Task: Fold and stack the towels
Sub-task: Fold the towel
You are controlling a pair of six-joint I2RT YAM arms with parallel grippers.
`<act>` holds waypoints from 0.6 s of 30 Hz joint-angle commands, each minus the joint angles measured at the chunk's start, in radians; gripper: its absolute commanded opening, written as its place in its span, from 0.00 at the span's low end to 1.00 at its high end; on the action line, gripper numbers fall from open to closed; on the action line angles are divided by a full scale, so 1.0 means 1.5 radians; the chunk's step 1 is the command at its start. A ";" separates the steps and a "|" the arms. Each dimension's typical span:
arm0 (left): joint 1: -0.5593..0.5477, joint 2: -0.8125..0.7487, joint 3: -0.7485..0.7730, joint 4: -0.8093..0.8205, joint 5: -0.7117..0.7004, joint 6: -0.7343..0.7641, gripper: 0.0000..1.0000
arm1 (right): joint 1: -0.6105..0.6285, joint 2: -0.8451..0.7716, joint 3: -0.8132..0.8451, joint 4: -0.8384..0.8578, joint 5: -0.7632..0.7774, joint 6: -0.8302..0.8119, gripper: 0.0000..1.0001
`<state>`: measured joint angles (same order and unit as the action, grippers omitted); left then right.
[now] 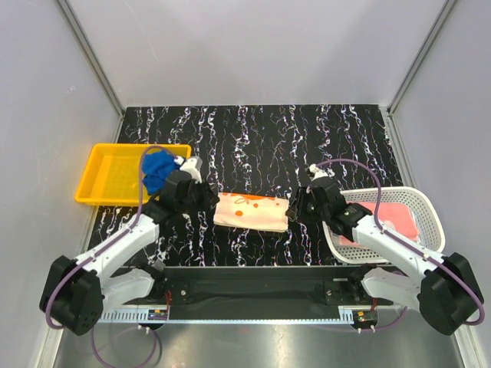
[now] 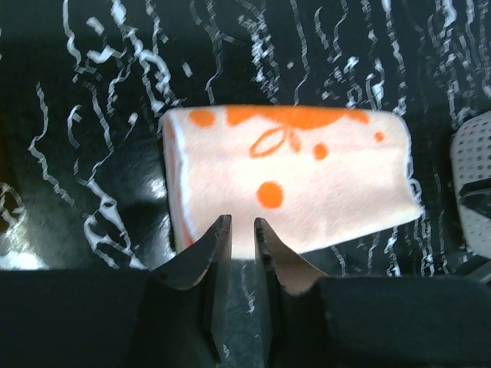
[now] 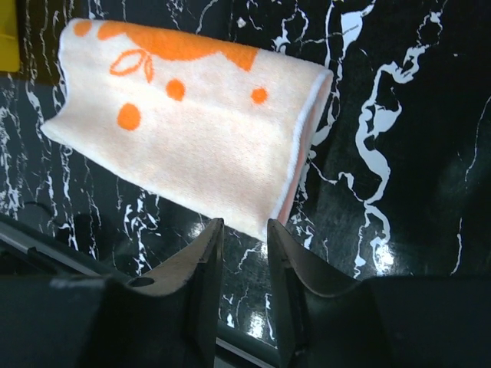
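Observation:
A folded peach towel with orange print [image 1: 252, 211] lies flat on the black marbled table between my two grippers. My left gripper [image 1: 207, 201] is at its left end; in the left wrist view the towel [image 2: 307, 184] lies just past the gripper [image 2: 242, 226], whose jaws stand a narrow gap apart and hold nothing. My right gripper [image 1: 294, 207] is at the towel's right end; in the right wrist view the towel [image 3: 199, 146] lies just beyond the gripper [image 3: 244, 228], slightly open and empty. A royal blue towel [image 1: 157, 170] is bunched at the tray's right edge. A pink towel [image 1: 393, 218] lies in the basket.
The yellow plastic tray [image 1: 107, 180] sits at the left, its corner showing in the right wrist view [image 3: 8, 34]. The white mesh basket [image 1: 430, 211] sits at the right under my right arm, its edge visible in the left wrist view [image 2: 472, 169]. Grey walls enclose the table.

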<state>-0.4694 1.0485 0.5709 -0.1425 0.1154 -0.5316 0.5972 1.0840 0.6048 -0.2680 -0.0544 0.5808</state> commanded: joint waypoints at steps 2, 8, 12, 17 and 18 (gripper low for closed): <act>-0.034 0.067 0.064 -0.009 -0.030 -0.008 0.20 | 0.014 0.016 0.036 0.015 0.003 0.025 0.34; -0.062 0.170 0.048 0.009 -0.054 -0.040 0.16 | 0.042 0.083 -0.001 0.090 -0.020 0.050 0.31; -0.064 0.221 0.018 0.007 -0.102 -0.066 0.13 | 0.056 0.118 -0.052 0.147 -0.026 0.078 0.30; -0.069 0.246 -0.002 0.010 -0.123 -0.079 0.13 | 0.057 0.125 -0.093 0.161 -0.023 0.089 0.28; -0.070 0.244 0.000 0.005 -0.131 -0.079 0.14 | 0.058 0.118 -0.095 0.156 -0.020 0.091 0.29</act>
<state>-0.5678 1.3991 0.5919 -0.1211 -0.0017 -0.6338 0.6727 1.2762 0.4709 -0.0898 -0.0834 0.6910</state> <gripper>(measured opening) 0.133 0.286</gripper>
